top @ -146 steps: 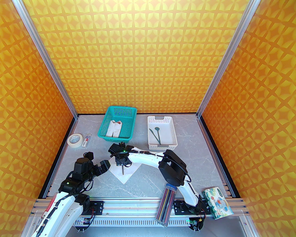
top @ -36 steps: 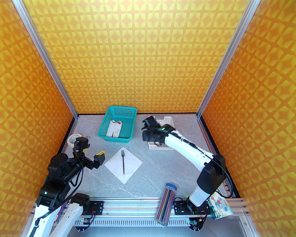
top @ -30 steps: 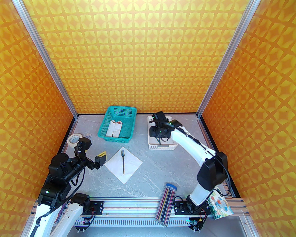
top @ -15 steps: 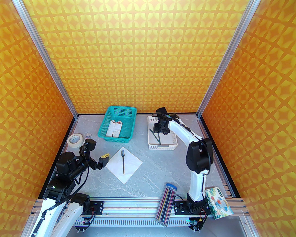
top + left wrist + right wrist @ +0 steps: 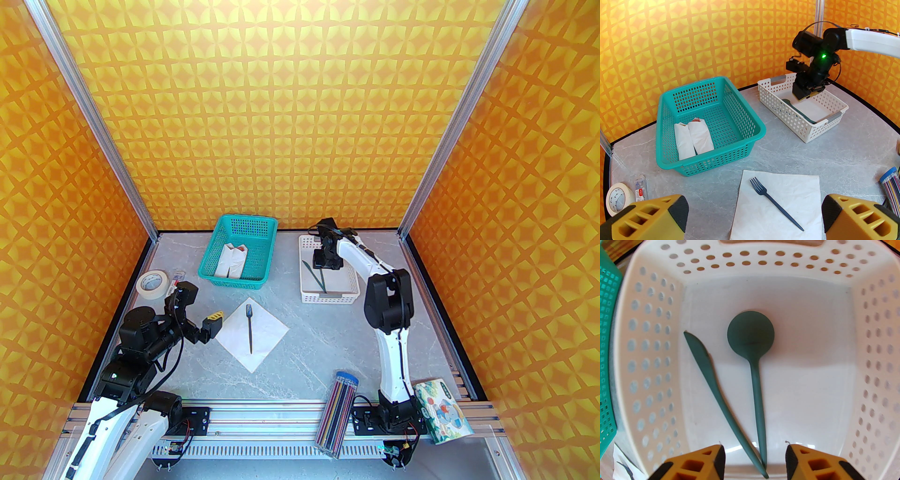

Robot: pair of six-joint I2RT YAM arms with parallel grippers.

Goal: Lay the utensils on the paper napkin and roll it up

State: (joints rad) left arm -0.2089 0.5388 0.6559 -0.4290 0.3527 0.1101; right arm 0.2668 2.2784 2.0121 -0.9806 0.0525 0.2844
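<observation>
Napkin (image 5: 271, 333): white, flat, set diamond-wise.
Fork (image 5: 249, 329): dark navy blue, flat on napkin, tines pointing away.
Spoon (image 5: 753, 361), knife (image 5: 710, 373): teal, flat in white basket (image 5: 876, 357), handles converging.

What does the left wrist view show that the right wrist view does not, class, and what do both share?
Left wrist, not right wrist: the whole fork lying on the paper napkin, and the tape roll. Right wrist, not left wrist: the spoon with its full round bowl, and the whole knife. Both: the white basket and the teal basket.
</observation>
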